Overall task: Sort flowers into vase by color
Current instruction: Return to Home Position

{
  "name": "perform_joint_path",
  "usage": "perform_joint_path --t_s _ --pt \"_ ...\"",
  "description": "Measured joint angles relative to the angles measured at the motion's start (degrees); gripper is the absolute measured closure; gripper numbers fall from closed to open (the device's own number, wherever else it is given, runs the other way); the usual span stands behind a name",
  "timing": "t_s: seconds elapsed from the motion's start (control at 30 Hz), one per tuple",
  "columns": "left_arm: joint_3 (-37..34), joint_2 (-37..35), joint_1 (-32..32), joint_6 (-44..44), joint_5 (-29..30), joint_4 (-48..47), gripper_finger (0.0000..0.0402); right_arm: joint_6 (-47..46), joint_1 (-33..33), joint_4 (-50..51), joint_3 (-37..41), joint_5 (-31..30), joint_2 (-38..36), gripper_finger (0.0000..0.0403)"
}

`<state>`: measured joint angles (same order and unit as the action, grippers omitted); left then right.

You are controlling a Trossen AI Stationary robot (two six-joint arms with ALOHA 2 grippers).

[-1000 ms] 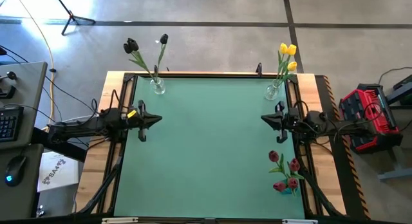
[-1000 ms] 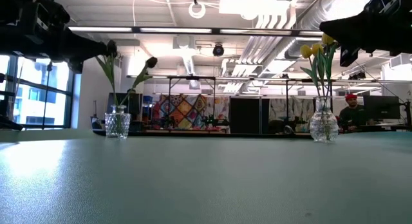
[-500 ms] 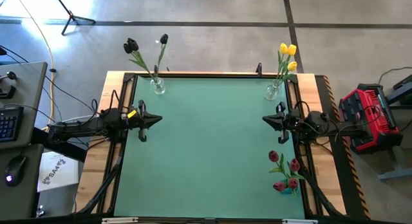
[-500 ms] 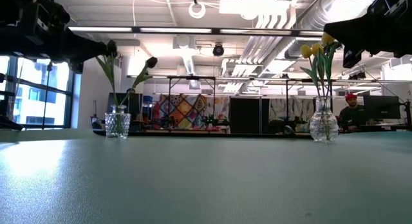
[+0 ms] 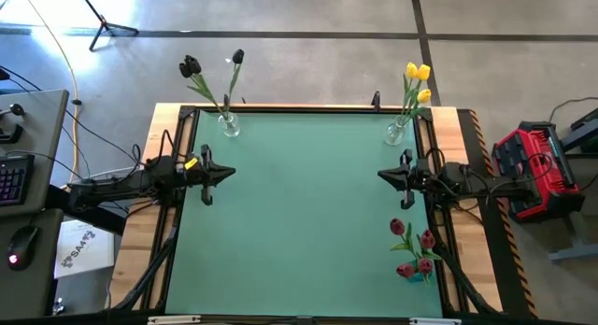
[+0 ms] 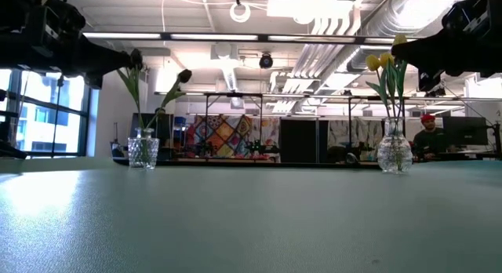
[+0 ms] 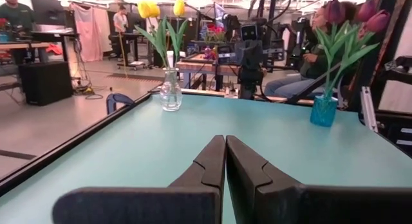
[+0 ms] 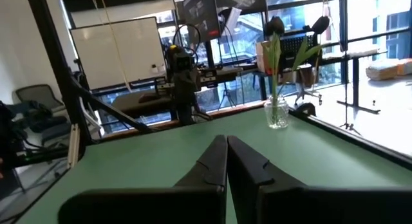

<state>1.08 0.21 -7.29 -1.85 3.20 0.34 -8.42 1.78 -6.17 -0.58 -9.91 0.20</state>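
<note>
Left arm: You had it raised, reaching in over the left edge of the counter [image 5: 299, 222]. The left gripper [image 5: 230, 175] pointed inward over the mat, its fingers [image 7: 209, 165] pressed together on nothing.
Right arm: It was held raised the same way at the counter's right edge. The right gripper [image 5: 381, 176] faced inward, also clenched and empty.
Black flowers [image 5: 191, 65]: They stood in a clear vase [image 5: 229, 127] at the counter's far left corner, stems splayed apart.
Yellow flowers [image 5: 417, 75]: They stood in a second clear vase [image 5: 396, 133] at the far right corner.
Red flowers [image 5: 416, 241]: They were bunched in the blue vase [image 5: 414, 272] at the counter's right edge, nearer the front.
Low view: It showed you only the two far vases. The blue vase appeared in the high and left wrist views.
Materials: The clear vases were round-bellied faceted glass. The blue vase was a small, smooth, translucent cup. The counter had a matte green top inside a wooden border.
</note>
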Motion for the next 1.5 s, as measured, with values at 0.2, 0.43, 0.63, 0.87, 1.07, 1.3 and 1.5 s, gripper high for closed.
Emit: perform_joint_path --t_s 0.2,0.43,0.63,0.87,1.07,1.3,1.5 --pt "-0.19 1.22 -0.26 -0.91 -0.84 0.28 0.0401 0.96 0.00 0.23 0.02 -0.11 -0.02 0.0403" --pt "-0.35 5.04 1.30 -1.58 0.84 0.58 0.0401 0.82 0.00 1.53 0.02 2.05 0.01 0.0403" --pt "-0.35 5.11 1.61 1.09 2.49 1.03 0.0401 1.39 0.00 3.54 0.02 2.79 -0.02 0.0403" --pt "-0.37 5.21 0.10 0.44 0.69 0.85 0.0401 3.81 0.00 4.51 0.02 4.04 0.46 0.0403" --pt "-0.37 8.52 -1.24 -2.21 0.48 0.72 0.0401 -1.66 -0.02 4.44 0.02 3.69 0.47 0.0403" --pt "-0.42 11.92 -2.19 -7.09 0.47 2.44 0.0401 -4.84 -0.02 4.46 0.02 4.02 0.47 0.0403" --pt "-0.42 11.89 -0.48 -6.36 2.83 9.01 0.0401 -4.68 -0.02 4.44 0.02 4.07 0.47 0.0403"
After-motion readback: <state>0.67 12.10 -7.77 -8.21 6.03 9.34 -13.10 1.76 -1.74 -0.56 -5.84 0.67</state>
